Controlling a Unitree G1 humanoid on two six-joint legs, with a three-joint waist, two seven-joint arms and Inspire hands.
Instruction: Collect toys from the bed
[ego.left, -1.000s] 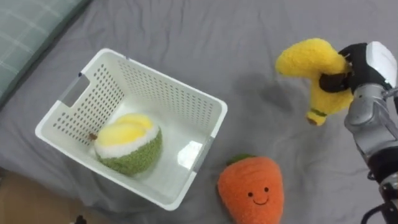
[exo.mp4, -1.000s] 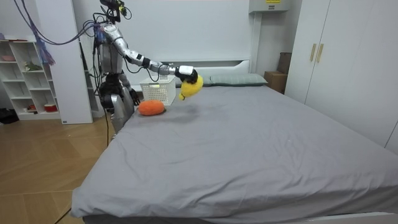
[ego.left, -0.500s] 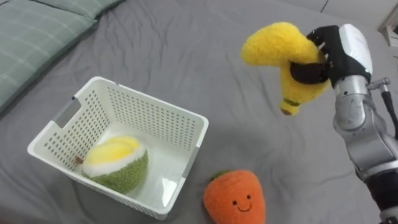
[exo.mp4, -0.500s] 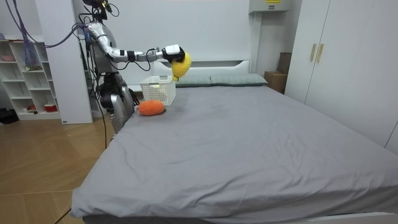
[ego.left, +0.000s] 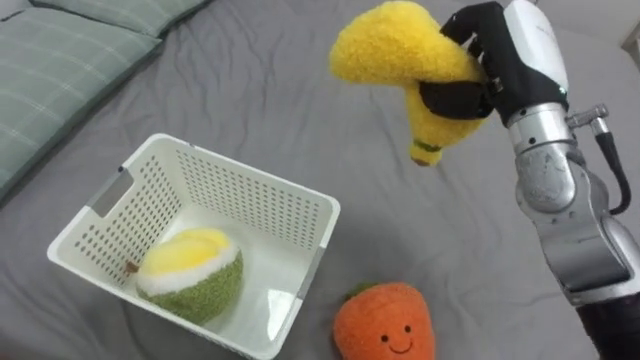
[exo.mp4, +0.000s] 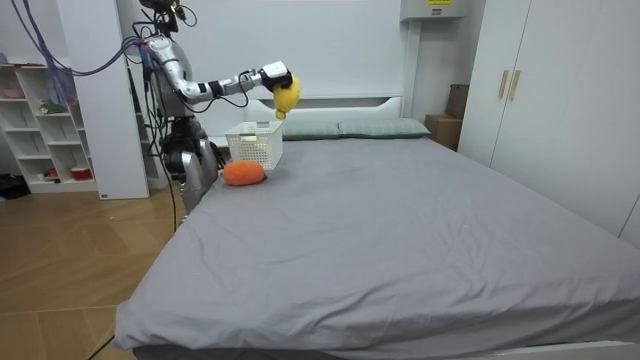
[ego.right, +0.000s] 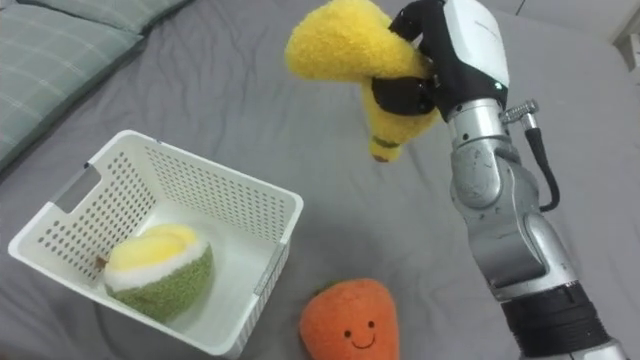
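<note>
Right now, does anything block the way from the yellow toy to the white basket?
Nothing visible does. The right robot hand holds the yellow toy above the bed; the basket is open on top.

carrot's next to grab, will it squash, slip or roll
Probably soft and light: the carrot has a fuzzy plush surface like the banana, which dents under the right hand. The fuzz likely resists slipping. Being rounded, it may roll a little if pushed.

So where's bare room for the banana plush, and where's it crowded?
Bare: the white basket right of the green-yellow plush, and the grey sheet beyond it, under the right hand holding the banana plush. Crowded: the basket's left side, by the green-yellow plush.
</note>
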